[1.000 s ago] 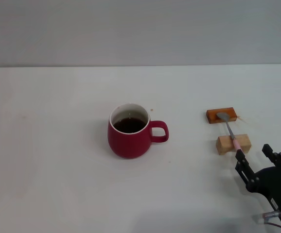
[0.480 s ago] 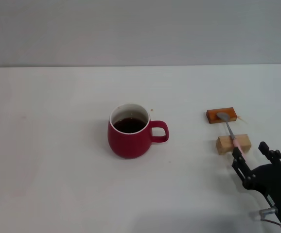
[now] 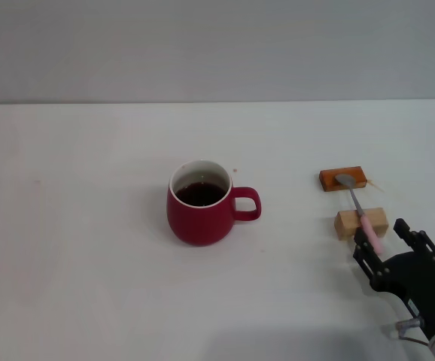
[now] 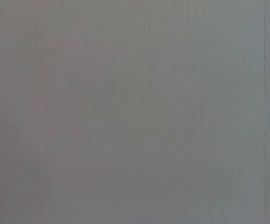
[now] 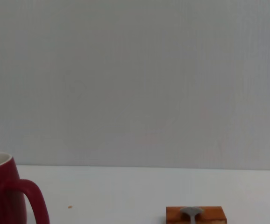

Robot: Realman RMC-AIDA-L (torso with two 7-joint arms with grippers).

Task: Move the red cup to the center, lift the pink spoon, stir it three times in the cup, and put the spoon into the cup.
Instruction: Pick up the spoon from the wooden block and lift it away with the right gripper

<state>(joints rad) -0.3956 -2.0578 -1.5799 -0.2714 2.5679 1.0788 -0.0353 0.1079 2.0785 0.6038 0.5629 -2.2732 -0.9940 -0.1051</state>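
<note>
over the last second the right gripper had crept forward and a little toward the cup's side, from just in front of the tan wooden block to a spot where its spread black fingers flanked the tail of the pink spoon. the pink handle end lay between the two fingers, which stood apart with no sign of closing on it; whether either finger touched the handle could not be told. that suggested the reach for the spoon was nearly done and the grasp was the step in hand.

the spoon rested across two supports, its silver bowl on the orange-brown block and its neck on the tan block. the red cup, holding dark liquid, stood near the middle of the white table, handle toward the spoon, well apart from the gripper, so the centring seemed finished. the left arm was nowhere in view.
</note>
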